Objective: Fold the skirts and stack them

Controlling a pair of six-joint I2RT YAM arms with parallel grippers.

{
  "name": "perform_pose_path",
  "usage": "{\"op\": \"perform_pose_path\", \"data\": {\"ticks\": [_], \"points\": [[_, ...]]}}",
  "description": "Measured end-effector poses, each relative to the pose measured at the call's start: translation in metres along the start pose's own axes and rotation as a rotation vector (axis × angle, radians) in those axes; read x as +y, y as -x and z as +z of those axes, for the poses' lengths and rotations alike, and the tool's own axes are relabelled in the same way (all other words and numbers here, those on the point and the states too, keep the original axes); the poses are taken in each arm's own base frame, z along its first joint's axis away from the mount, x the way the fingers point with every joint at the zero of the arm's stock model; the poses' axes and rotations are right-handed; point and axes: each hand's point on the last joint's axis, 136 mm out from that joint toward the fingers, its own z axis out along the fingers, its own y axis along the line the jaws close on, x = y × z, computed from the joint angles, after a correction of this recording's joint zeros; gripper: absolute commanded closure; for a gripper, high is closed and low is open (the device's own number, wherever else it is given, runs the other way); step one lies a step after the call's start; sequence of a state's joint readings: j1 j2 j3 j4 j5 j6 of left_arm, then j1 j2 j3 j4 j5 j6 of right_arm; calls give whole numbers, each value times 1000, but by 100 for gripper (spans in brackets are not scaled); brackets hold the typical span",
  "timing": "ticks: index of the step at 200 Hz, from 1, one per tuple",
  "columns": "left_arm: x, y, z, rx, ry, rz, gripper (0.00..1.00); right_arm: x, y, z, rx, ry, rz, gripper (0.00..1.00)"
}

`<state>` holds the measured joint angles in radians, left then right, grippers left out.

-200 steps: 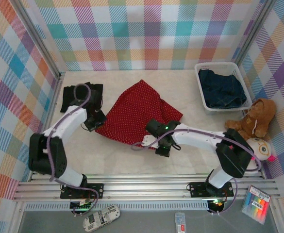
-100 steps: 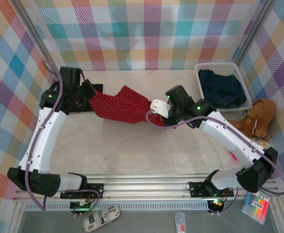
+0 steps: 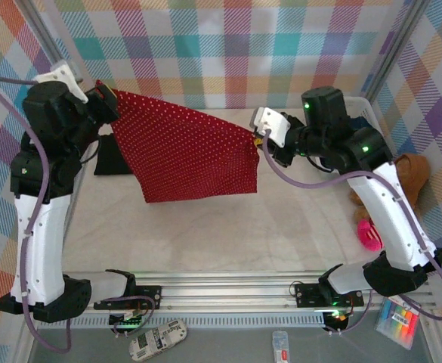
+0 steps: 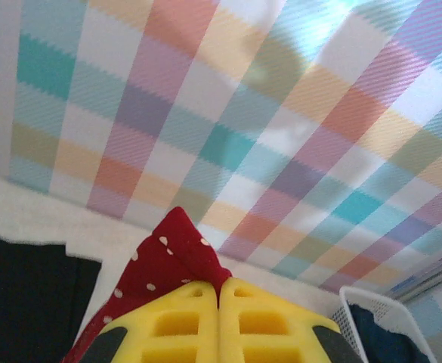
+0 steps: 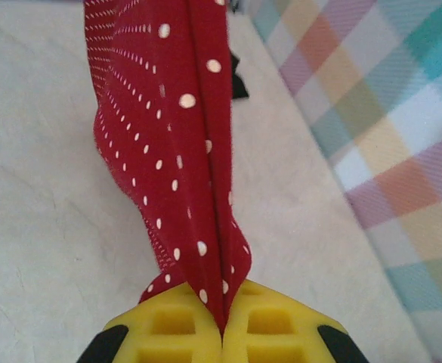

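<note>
Two upper corners of the red dotted skirt (image 3: 183,147) are pinched tight, one at each side. The left gripper (image 3: 106,97) is clenched on the corner near the back-left wall. The right gripper (image 3: 261,137) is clenched on the opposite corner, toward the white basket (image 4: 354,301). The cloth hangs spread between them above the surface (image 3: 205,234). A black skirt (image 3: 107,157) lies flat at the back left, partly behind the red one. Dark blue denim (image 4: 391,339) sits inside the basket.
</note>
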<state>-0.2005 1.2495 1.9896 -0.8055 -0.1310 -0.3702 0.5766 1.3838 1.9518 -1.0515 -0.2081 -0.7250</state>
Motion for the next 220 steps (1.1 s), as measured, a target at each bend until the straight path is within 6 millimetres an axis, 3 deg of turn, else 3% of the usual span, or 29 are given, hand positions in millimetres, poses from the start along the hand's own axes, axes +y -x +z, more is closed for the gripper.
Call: {"op": "perform_pose_path", "data": {"ticks": [24, 56, 80, 105, 125, 141, 147, 151, 154, 163, 175, 181, 186, 201, 220], "points": [[-11, 16, -14, -38, -44, 23, 100, 10, 9, -12, -44, 37, -6, 100], [-18, 14, -28, -21, -96, 17, 100, 28, 12, -28, -96, 80, -11, 100], [-20, 1, -34, 24, -127, -14, 100, 45, 4, -37, -121, 95, -17, 100], [-11, -31, -13, 125, -101, -56, 100, 53, -22, -26, -91, 112, -1, 100], [-4, -67, 36, 247, -56, -75, 100, 31, -65, 0, -20, 116, 104, 100], [4, -106, 103, 352, -10, -73, 100, -2, -103, 27, 44, 125, 215, 98], [9, -123, 131, 389, 11, -69, 99, -16, -119, 42, 78, 141, 264, 77], [14, -136, 150, 419, 30, -67, 91, -24, -129, 52, 97, 155, 290, 68], [17, -147, 166, 442, 44, -63, 80, -33, -137, 62, 113, 161, 317, 60], [30, -180, 209, 508, 92, -50, 41, -53, -160, 89, 158, 176, 376, 50], [48, -222, 267, 577, 152, -42, 6, -84, -191, 128, 215, 160, 447, 22], [57, -240, 291, 603, 174, -40, 0, -97, -206, 145, 240, 140, 481, 1], [63, -253, 307, 619, 190, -38, 0, -106, -219, 158, 262, 123, 511, 1], [81, -290, 331, 678, 234, -32, 0, -119, -247, 181, 312, 62, 611, 1], [89, -310, 323, 743, 271, -22, 0, -133, -254, 183, 319, -55, 715, 1]]}}
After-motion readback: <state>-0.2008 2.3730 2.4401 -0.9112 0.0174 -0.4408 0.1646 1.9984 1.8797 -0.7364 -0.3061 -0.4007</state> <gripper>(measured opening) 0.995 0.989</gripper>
